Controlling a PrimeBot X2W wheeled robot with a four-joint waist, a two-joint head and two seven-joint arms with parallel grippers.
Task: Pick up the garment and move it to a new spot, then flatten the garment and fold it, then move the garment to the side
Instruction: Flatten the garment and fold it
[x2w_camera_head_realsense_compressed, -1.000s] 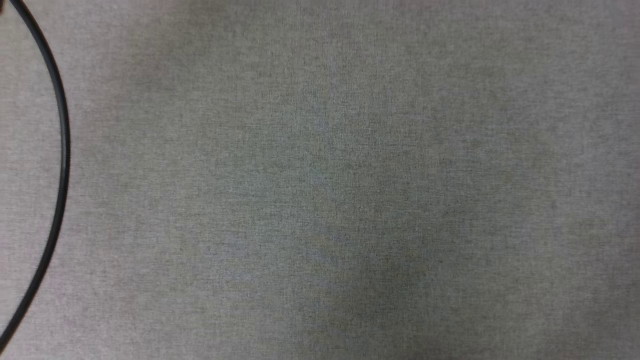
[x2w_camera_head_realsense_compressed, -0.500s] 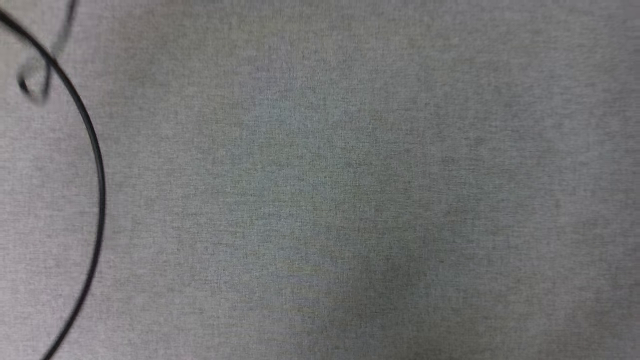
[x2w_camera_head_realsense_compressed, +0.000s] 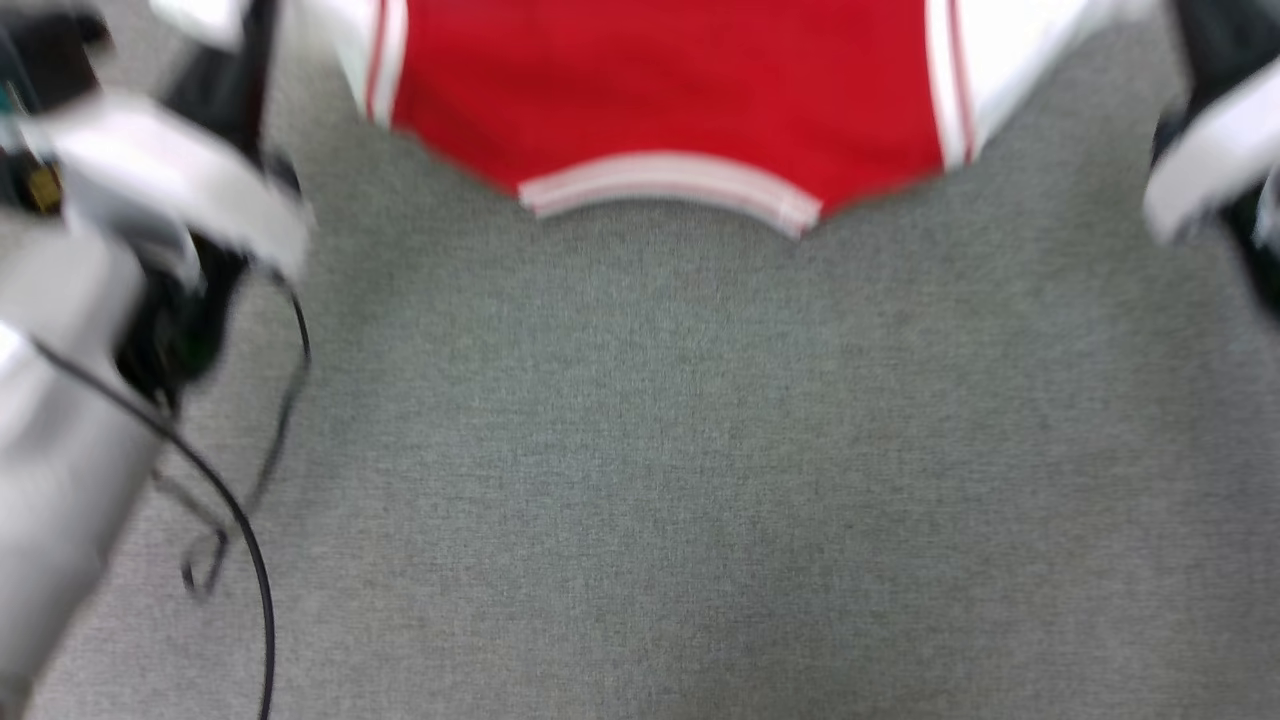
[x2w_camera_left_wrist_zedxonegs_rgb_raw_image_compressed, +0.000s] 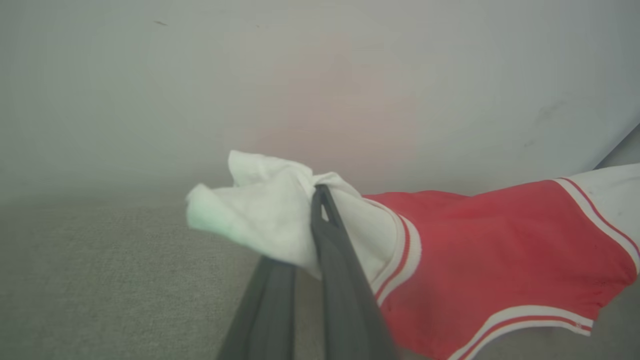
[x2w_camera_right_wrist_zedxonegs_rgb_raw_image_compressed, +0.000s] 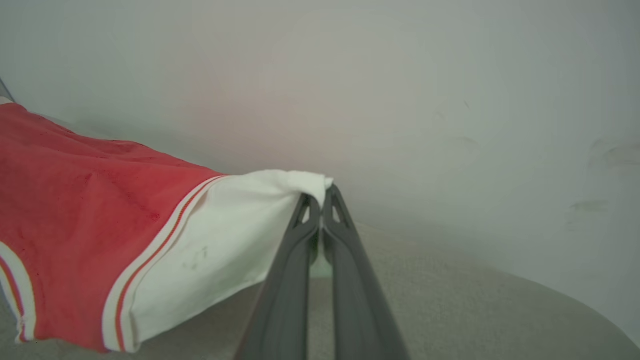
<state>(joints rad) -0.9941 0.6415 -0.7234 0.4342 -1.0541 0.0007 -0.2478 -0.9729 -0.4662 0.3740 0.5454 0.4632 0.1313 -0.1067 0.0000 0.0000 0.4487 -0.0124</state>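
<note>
Your head view has changed. A second ago it gave you only carpet (x2w_camera_head_realsense_compressed: 640, 450) and a cable (x2w_camera_head_realsense_compressed: 250, 560); now the jersey (x2w_camera_head_realsense_compressed: 660, 90) comes in at the top edge with a pale arm (x2w_camera_head_realsense_compressed: 150, 190) on each side. That is the cloth coming down. The jersey hangs stretched between both arms, its striped trim sagging in the middle, so I judge the carry to a new spot is under way and flattening is yet to come. The head view is blurred, so I cannot say whether any part drags. Your left gripper (x2w_camera_left_wrist_zedxonegs_rgb_raw_image_compressed: 312, 215) is clamped on a bunched white sleeve (x2w_camera_left_wrist_zedxonegs_rgb_raw_image_compressed: 265, 210), and your right gripper (x2w_camera_right_wrist_zedxonegs_rgb_raw_image_compressed: 320, 197) is pinched tight on the other sleeve's edge.
</note>
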